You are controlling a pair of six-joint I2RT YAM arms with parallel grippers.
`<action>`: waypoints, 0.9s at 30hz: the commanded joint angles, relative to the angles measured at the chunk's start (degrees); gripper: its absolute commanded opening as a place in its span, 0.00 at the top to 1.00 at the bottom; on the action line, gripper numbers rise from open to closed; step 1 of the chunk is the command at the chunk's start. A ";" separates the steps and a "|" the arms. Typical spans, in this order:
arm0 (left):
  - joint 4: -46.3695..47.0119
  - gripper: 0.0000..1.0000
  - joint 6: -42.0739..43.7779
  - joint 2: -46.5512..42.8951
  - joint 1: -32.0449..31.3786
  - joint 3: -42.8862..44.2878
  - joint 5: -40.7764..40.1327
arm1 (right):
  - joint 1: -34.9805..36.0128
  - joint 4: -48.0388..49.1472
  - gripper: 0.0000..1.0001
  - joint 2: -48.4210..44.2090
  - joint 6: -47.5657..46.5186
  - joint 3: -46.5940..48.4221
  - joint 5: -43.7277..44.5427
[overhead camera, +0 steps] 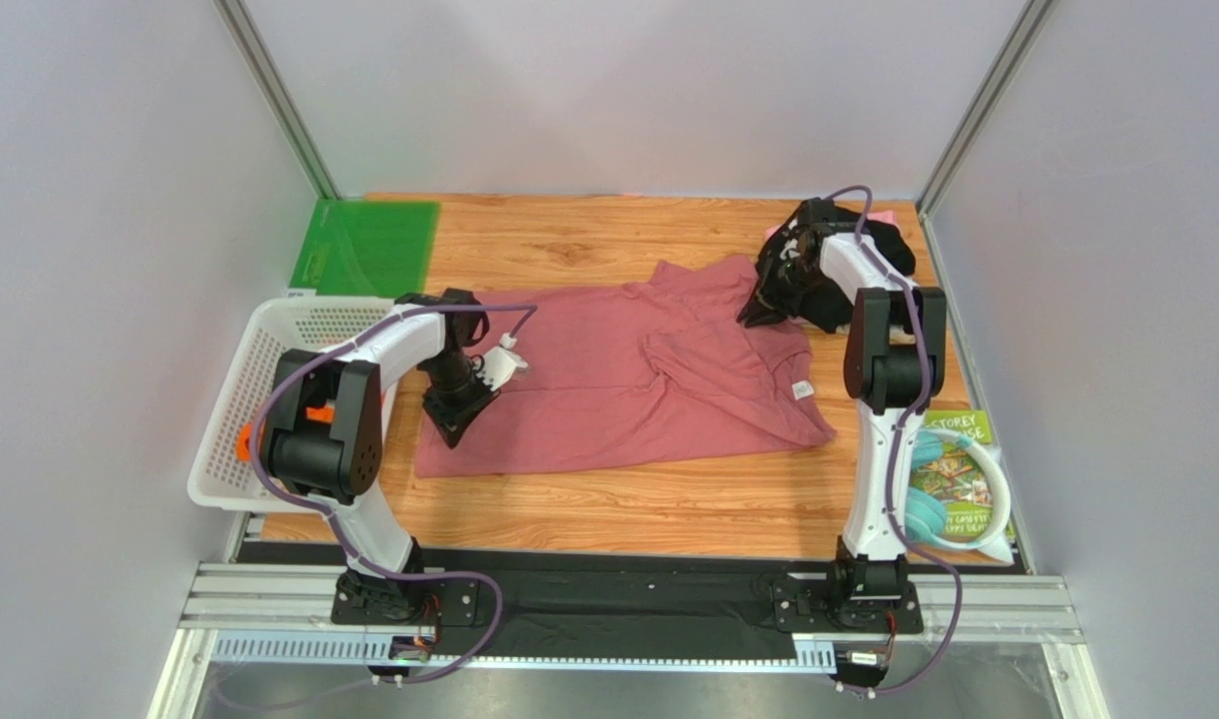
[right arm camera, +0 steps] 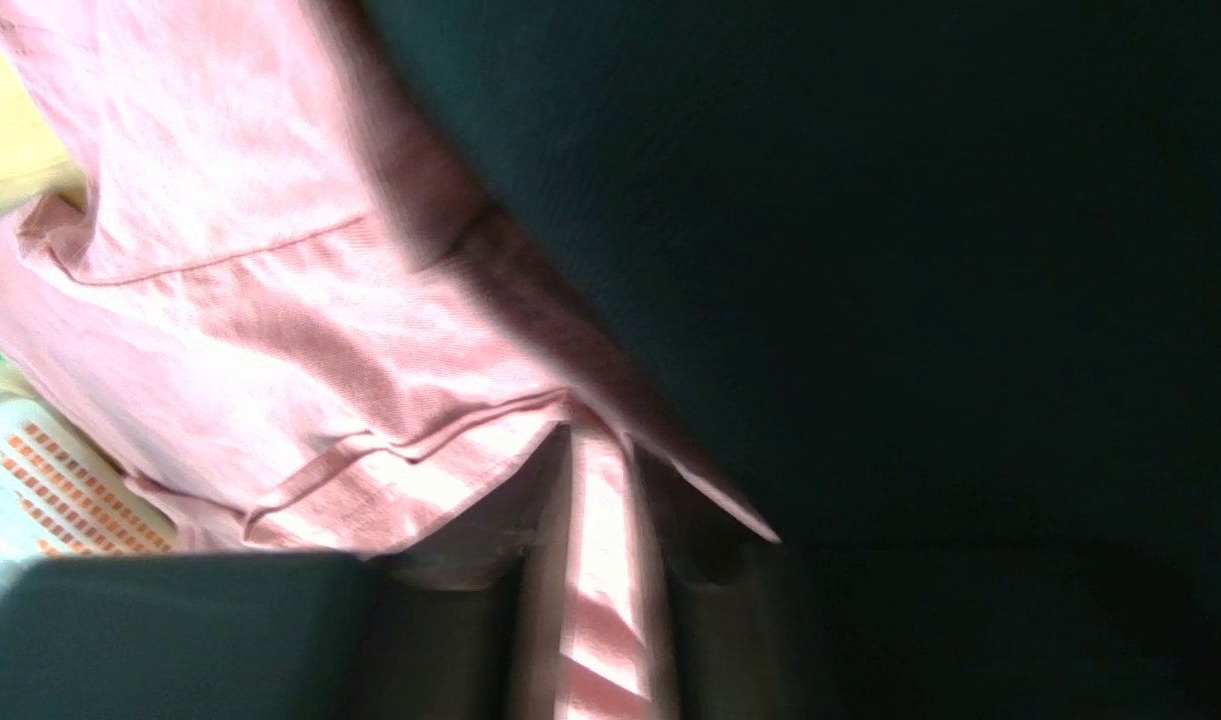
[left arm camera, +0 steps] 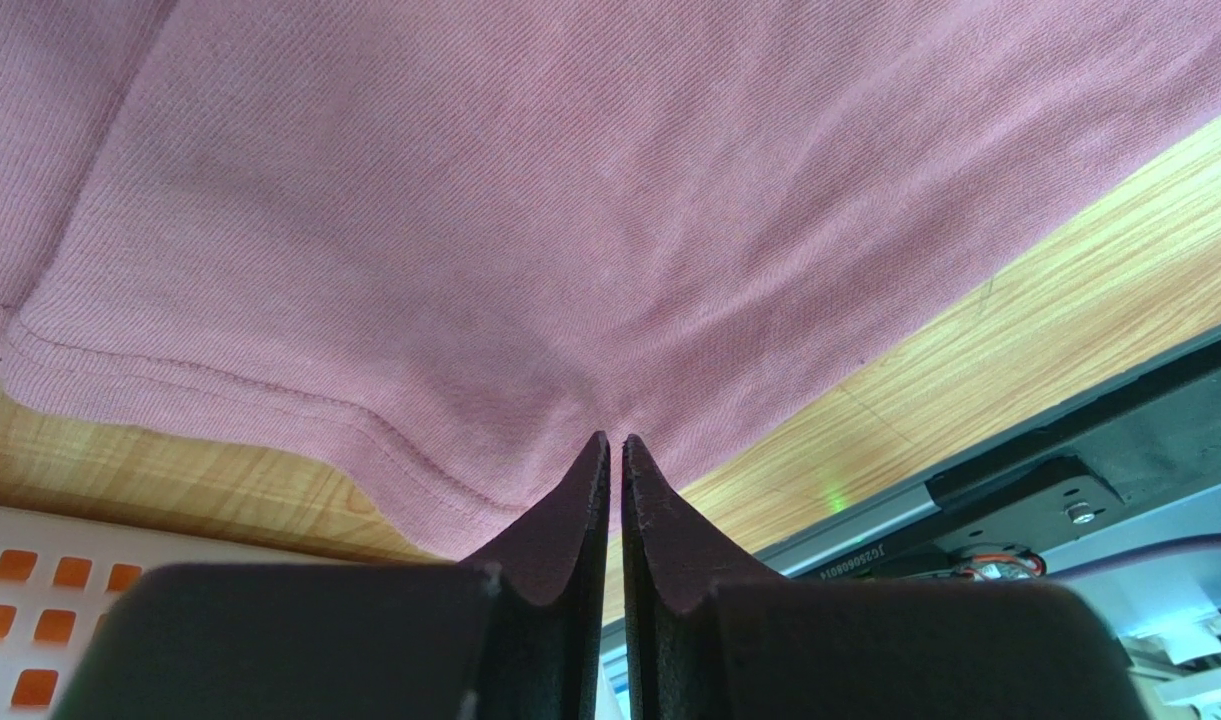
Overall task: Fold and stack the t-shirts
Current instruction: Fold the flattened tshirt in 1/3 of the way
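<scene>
At dusty-rose t-shirt (overhead camera: 630, 375) hem, left end effector (left arm camera: 618, 441) shut just above it, empty, right end effector (right arm camera: 601, 446) unclear

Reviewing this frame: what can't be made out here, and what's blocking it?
- Right gripper grip: the right wrist view is motion-blurred, and in the top view the fingertips show too small to tell.
- Black shirt: top view, mostly under the right arm, so its lay is unreadable.
- Basket contents: top view, the left arm covers them; only an orange patch shows.
- Rose shirt label: top view, too small to read.
</scene>
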 commanded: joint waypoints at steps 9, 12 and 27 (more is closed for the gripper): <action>3.14 0.88 -2.25 -0.35 0.37 2.74 0.57 | -2.23 3.83 0.64 -3.48 0.03 -1.57 -2.31; 3.14 0.89 -4.01 1.58 0.45 4.58 1.62 | -2.05 6.03 0.65 -3.40 -0.06 -2.45 -5.21; 1.21 0.89 -5.68 10.11 0.45 9.24 2.86 | -1.00 9.99 0.71 -1.73 -0.85 -4.57 -12.68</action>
